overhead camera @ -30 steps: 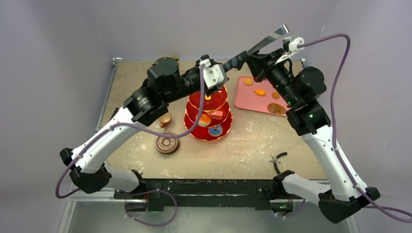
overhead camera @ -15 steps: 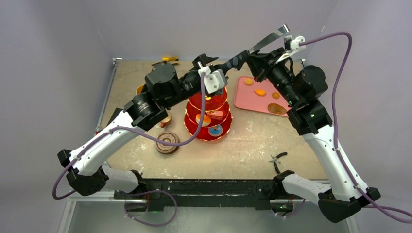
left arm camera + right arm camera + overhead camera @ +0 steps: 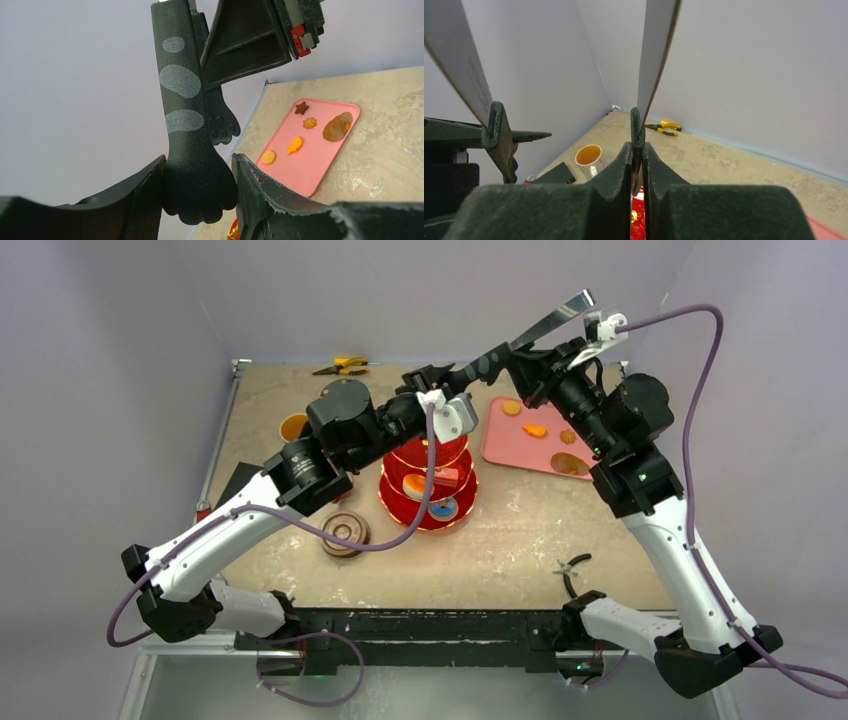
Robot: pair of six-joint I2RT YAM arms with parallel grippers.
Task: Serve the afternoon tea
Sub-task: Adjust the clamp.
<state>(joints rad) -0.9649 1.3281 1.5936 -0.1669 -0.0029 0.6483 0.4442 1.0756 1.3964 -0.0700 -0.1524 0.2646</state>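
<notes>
The step in hand looks like a mid-air handover of the tongs, so that pastries can be lifted from the pink tray to the red tiered stand. The right gripper is clamped tight on one arm of the tongs, and the other arm stands free beside it. The left gripper straddles one paw-shaped tip with a finger on either side. The fingers look to be touching the tip, but from this angle I cannot tell whether they press it or merely bracket it. To do this well, the left gripper should have a firm squeeze before the right one lets go. Ideally it would take hold where both arms can be pinched together, since a hold on a single tip would leave the tongs unable to close. The release should be slow, because the tongs hang right above the stand and a slip would drop them onto the tiers. The tongs' long axis runs on a slant, with the bare metal end high at the back right and the black tips pointing down and left toward the top of the stand. The stand is upright in the middle of the table, its long axis vertical. A few pastries sit on its tiers, and its top is hidden under the left arm. More of them lie on the tray to its right. The mug of tea stands at the back left, and the brown cup is just behind the stack of saucers at the front left.
</notes>
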